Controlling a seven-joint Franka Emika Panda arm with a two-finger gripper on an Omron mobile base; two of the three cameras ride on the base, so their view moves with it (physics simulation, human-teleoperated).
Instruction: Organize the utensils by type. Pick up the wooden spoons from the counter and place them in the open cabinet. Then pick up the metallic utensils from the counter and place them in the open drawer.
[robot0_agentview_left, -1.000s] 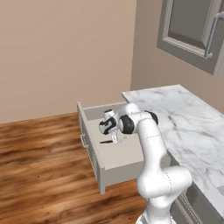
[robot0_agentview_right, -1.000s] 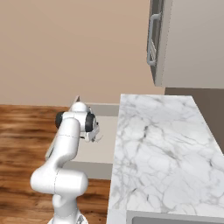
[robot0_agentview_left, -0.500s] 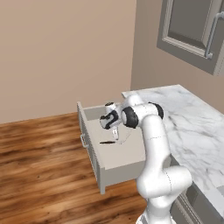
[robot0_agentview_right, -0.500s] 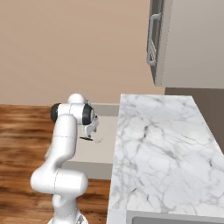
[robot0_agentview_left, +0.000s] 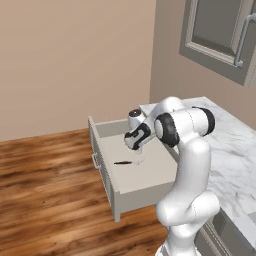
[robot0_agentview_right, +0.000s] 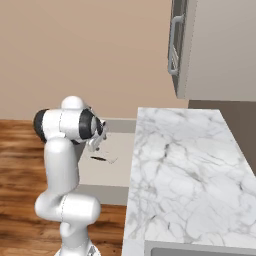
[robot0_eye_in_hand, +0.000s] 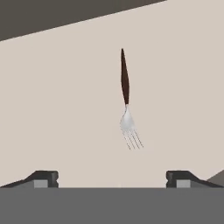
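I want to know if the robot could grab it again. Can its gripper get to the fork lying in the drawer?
Probably yes. The gripper hangs open right above the fork, which lies flat on the bare floor of the open drawer. Nothing sits between them.

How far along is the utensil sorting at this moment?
Done: the dark-handled fork lies flat on the floor of the open drawer. In hand: nothing; the tool hangs open above the fork. Left: cannot say for sure; the counter shows no utensils on the stretch in view, and neither the wooden spoon nor the silver spoon can be made out.
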